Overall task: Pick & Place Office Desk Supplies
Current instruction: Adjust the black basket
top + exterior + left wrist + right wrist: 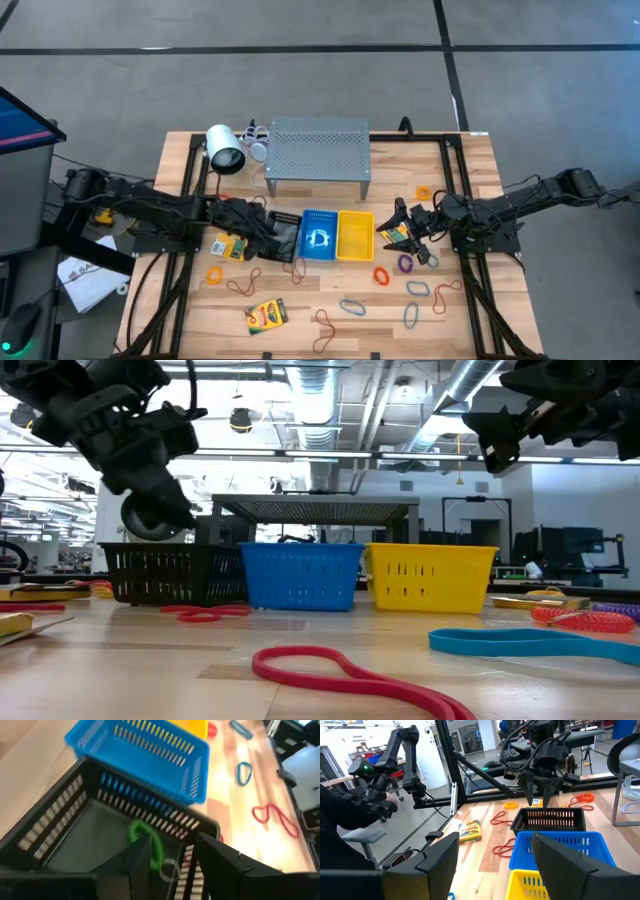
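Observation:
My left gripper hangs open over the black basket, fingers pointing down, as the right wrist view also shows. A green rubber band sits by one fingertip, over the basket's floor. My right gripper is open and raised above a crayon box that lies flat on the table right of the yellow basket. Two more crayon boxes lie on the table. Several rubber bands lie loose on the wood, such as purple and orange. My left gripper has the green rubber band right at the tip of one finger, above the inside of the black basket. I cannot tell whether the band touches the finger or lies loose in the basket.
The black, blue and yellow baskets stand side by side at mid-table. The grey perforated shelf and the white cylinder stand behind them. Red and blue bands lie near the front edge.

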